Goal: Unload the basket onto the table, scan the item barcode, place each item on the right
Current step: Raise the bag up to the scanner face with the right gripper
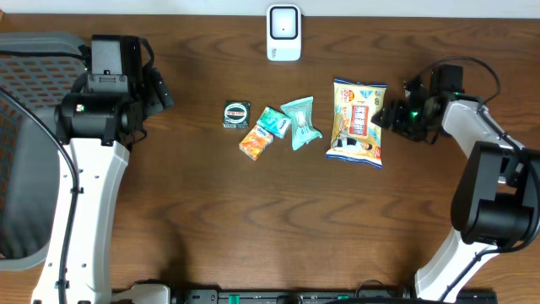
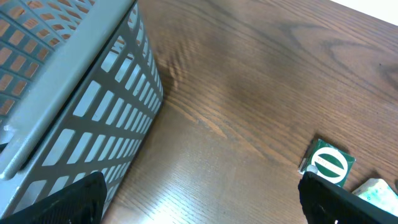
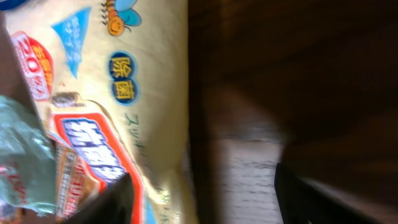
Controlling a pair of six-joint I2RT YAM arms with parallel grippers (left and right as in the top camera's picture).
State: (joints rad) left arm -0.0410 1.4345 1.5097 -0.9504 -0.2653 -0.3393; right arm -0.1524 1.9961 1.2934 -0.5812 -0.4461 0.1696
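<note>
Closest, right claw (image 3: 199, 202) spread, edge of the yellow snack bag (image 3: 112, 112) showing between its fingers, bag flat on the counter (image 3: 249, 162). Left of the bag, teal packets (image 1: 300, 122), an orange packet (image 1: 254, 141) and a green-and-white packet (image 1: 237, 114) in a loose cluster; white scanner (image 1: 283, 32) at the far edge. Left claw (image 2: 202, 199) spread wide too, beside a grey mesh basket (image 2: 93, 93), contents not discernible.

Dark wood-grain table (image 1: 253, 219); grey mesh basket (image 1: 34, 44) at left edge
</note>
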